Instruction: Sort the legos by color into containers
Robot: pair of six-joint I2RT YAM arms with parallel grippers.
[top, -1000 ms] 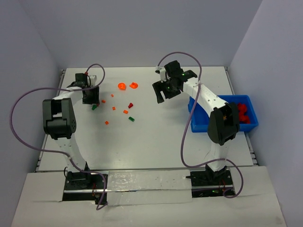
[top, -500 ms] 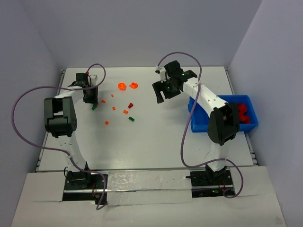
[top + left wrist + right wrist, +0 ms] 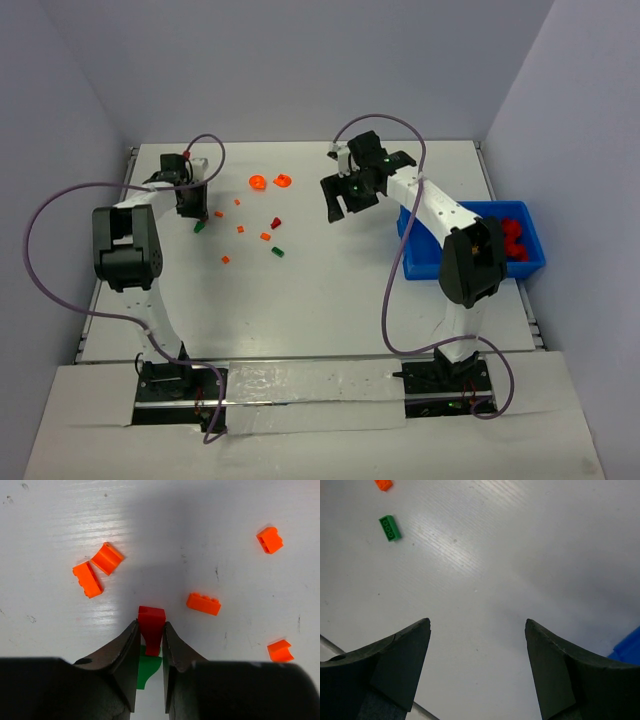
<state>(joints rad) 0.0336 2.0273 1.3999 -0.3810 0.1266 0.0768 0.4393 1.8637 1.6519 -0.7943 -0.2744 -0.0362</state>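
In the left wrist view a small red lego sits pinched between the tips of my left gripper, and both fingers touch its sides. A green lego lies on the table under the jaws. Several orange legos are scattered ahead. From above, the left gripper is at the far left of the table. My right gripper hangs open over bare table, with nothing between its fingers. The blue bin at the right holds red legos.
Two round orange pieces lie at the back centre. A green brick and a red one lie mid-table; the right wrist view shows that green brick. Walls close in at the back and both sides.
The left gripper's jaws have narrowed onto the red lego. The right arm has barely shifted and its jaws stay wide.
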